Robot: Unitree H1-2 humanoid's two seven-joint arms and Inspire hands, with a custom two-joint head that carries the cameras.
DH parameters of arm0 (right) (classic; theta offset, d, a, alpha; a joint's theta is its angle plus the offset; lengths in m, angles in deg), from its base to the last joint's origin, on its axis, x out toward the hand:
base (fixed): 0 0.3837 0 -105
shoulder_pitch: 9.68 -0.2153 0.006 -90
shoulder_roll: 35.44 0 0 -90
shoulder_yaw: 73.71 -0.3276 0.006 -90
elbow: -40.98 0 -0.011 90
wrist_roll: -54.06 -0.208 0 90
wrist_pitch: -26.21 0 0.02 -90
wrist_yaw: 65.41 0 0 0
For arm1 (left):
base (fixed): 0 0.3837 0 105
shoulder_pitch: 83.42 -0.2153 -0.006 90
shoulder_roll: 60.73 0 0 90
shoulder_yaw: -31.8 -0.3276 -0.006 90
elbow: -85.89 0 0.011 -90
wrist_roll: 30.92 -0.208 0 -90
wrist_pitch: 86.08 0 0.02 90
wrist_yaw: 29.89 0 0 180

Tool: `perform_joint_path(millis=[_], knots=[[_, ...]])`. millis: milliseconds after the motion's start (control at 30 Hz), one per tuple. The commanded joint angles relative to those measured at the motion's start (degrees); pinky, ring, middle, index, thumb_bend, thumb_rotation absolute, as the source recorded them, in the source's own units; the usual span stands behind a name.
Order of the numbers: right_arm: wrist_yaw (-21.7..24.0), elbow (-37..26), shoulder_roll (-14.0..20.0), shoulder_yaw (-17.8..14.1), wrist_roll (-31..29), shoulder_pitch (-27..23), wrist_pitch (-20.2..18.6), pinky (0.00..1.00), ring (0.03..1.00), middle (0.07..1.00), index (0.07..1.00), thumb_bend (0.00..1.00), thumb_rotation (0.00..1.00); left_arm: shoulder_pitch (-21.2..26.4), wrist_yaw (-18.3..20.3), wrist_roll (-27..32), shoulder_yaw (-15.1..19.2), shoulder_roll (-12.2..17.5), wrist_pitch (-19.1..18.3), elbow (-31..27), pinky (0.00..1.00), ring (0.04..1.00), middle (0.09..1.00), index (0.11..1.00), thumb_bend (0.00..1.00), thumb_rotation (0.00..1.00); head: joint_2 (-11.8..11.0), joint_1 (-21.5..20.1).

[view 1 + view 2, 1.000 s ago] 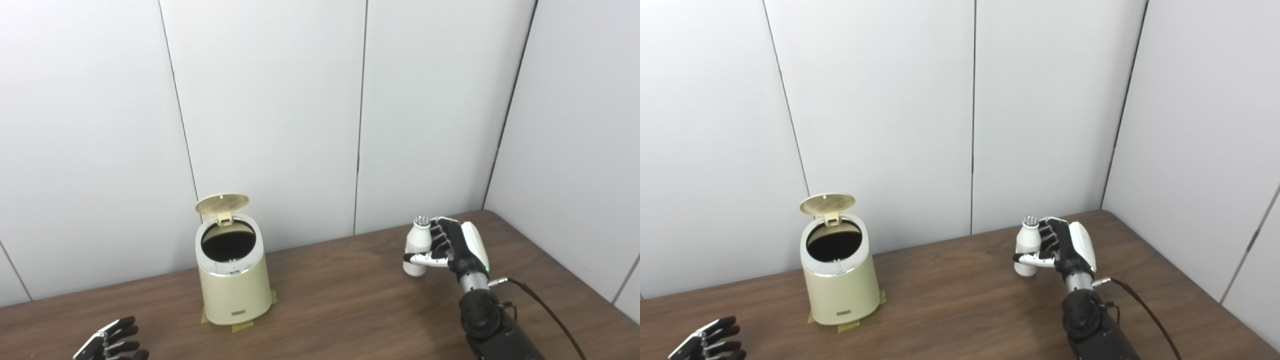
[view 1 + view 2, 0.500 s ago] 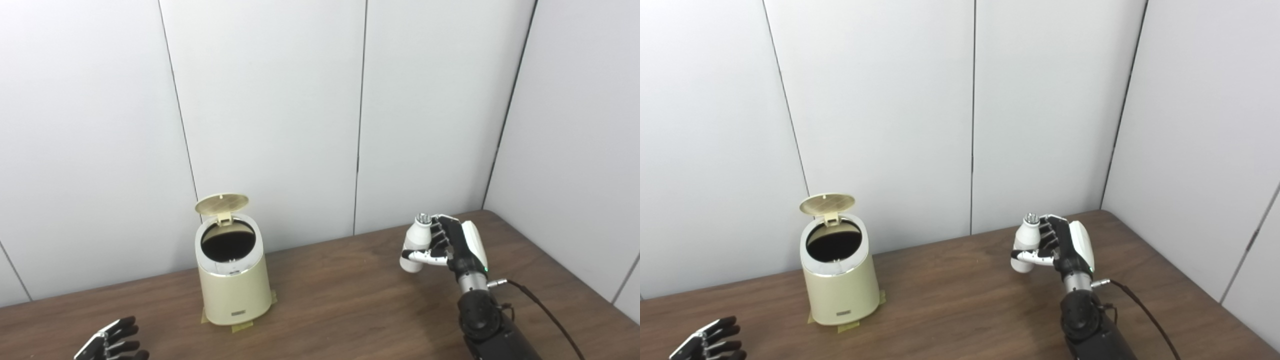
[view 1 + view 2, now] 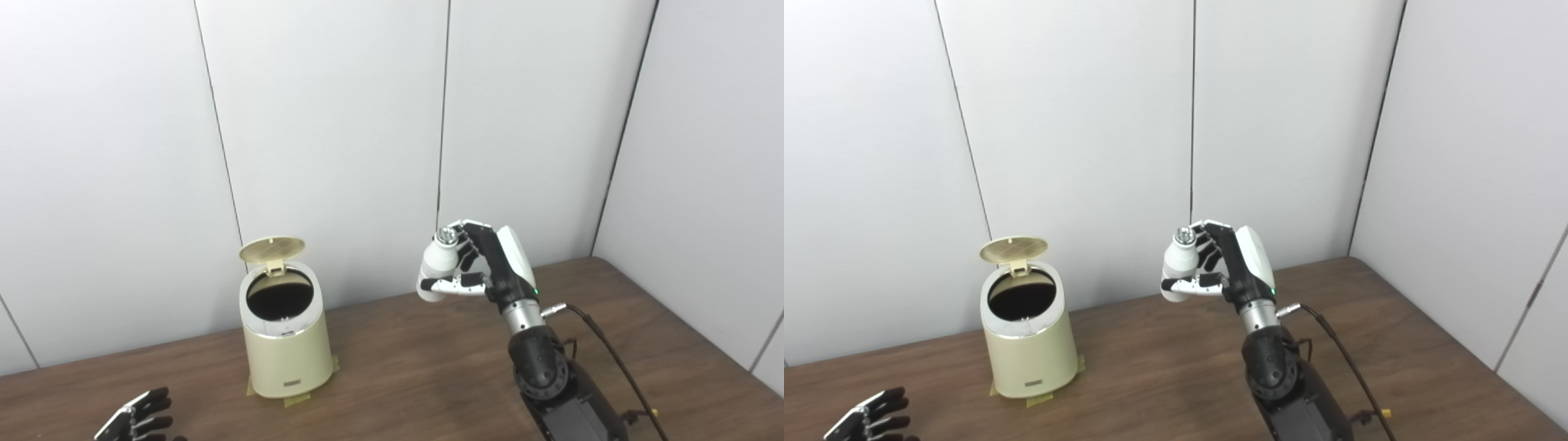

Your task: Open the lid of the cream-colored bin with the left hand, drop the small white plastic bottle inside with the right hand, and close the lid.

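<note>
The cream-colored bin (image 3: pixel 286 352) stands on the wooden table (image 3: pixel 416 361) left of centre, its round lid (image 3: pixel 272 249) flipped up at the back and the dark inside showing. My right hand (image 3: pixel 490 263) is shut on the small white plastic bottle (image 3: pixel 437 269), holding it tilted in the air, well above the table and to the right of the bin. Only the fingers of my left hand (image 3: pixel 136 421) show at the bottom left corner, spread apart and holding nothing.
White wall panels close off the table's far and right edges. Tape strips (image 3: pixel 294 399) hold the bin's base to the table. A black cable (image 3: pixel 612 361) runs from my right wrist toward the table's right side.
My right hand has lifted the bottle off the table and carried it up and left toward the bin. The bin, its lid and my left hand have stayed put.
</note>
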Motion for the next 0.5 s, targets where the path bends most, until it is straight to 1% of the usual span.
perform_joint_path(millis=[0,33,167,200,267,400,467], knots=[[1.05,-1.79,-0.14,0.39,0.08,-4.44,0.72,0.32,0.404,0.475,0.531,0.52,0.00,0.45,-0.81,-0.24,-0.42,-0.76,0.53,-1.99,0.69,0.747,0.804,0.824,0.47,0.00,-0.06,0.76],[1.57,-1.64,-0.39,0.70,0.18,-5.12,0.71,0.32,0.405,0.476,0.532,0.52,0.00,0.35,-0.94,-0.59,-0.55,-0.92,0.40,-2.36,0.69,0.747,0.804,0.823,0.47,0.00,-0.09,1.60],[3.14,-0.57,-1.41,2.02,0.32,-7.55,1.31,0.31,0.395,0.480,0.539,0.51,0.00,0.01,-0.87,-0.89,-0.82,-1.64,-0.45,-3.72,0.64,0.726,0.795,0.823,0.47,0.00,-0.07,4.03],[3.44,-0.41,-1.58,2.45,0.62,-8.04,1.28,0.31,0.395,0.479,0.538,0.51,0.00,-0.03,-0.80,-0.77,-0.83,-1.83,-0.55,-3.93,0.65,0.729,0.796,0.822,0.48,0.00,-0.08,4.20],[4.05,0.01,-1.92,3.04,0.85,-8.89,1.34,0.31,0.399,0.474,0.534,0.52,0.00,-0.21,-0.94,-1.06,-0.96,-2.36,-1.13,-4.50,0.65,0.735,0.799,0.822,0.48,0.00,-0.10,5.82],[6.11,-0.44,-3.28,3.52,0.70,-10.38,-0.82,0.31,0.398,0.473,0.534,0.52,0.00,-0.60,-1.24,-1.36,-1.11,-3.25,-2.19,-5.20,0.66,0.739,0.806,0.828,0.50,0.00,-0.12,7.80],[6.74,-0.24,-3.69,4.19,1.30,-11.30,-0.73,0.31,0.390,0.477,0.538,0.51,0.00,-0.62,-1.19,-1.18,-1.22,-3.58,-2.68,-5.16,0.67,0.744,0.807,0.830,0.51,0.00,-0.09,9.18]])
